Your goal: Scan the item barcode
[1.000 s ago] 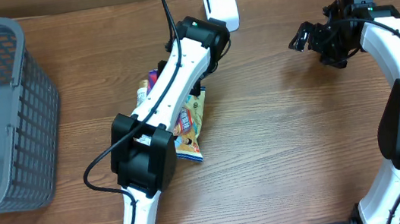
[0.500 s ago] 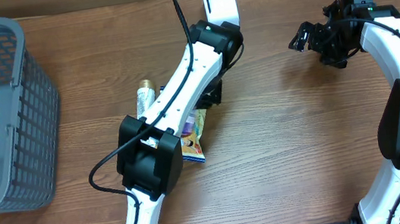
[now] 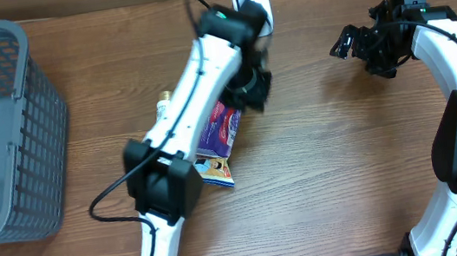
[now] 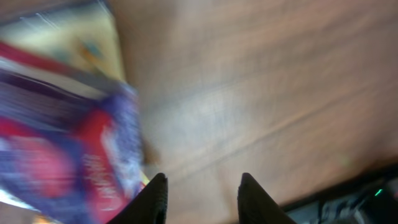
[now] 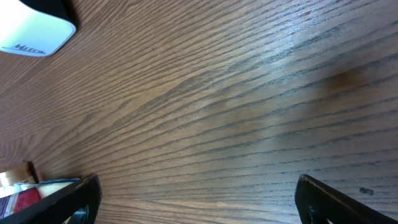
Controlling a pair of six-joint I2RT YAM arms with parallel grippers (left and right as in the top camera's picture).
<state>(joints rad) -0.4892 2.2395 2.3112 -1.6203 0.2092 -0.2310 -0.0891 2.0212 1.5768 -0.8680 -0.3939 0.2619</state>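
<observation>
A purple and red snack packet (image 3: 221, 127) lies on the wood table over a yellow packet (image 3: 215, 170), with a small tube (image 3: 162, 110) beside them. In the left wrist view the purple packet (image 4: 62, 143) is a blur at the left. My left gripper (image 3: 252, 90) hovers just right of the packets; its jaws (image 4: 203, 180) stand apart with only bare wood between them. The white barcode scanner (image 3: 250, 1) stands at the table's far edge, and its corner (image 5: 31, 28) shows in the right wrist view. My right gripper (image 3: 345, 44) hangs wide open (image 5: 198, 186) over bare wood.
A grey plastic basket (image 3: 46, 133) stands at the left edge of the table. My left arm (image 3: 183, 116) stretches diagonally over the packets. The right arm (image 3: 456, 56) runs along the right side.
My left gripper has opened and swung up and to the right, uncovering the purple packet on the table. The right arm has not moved.
</observation>
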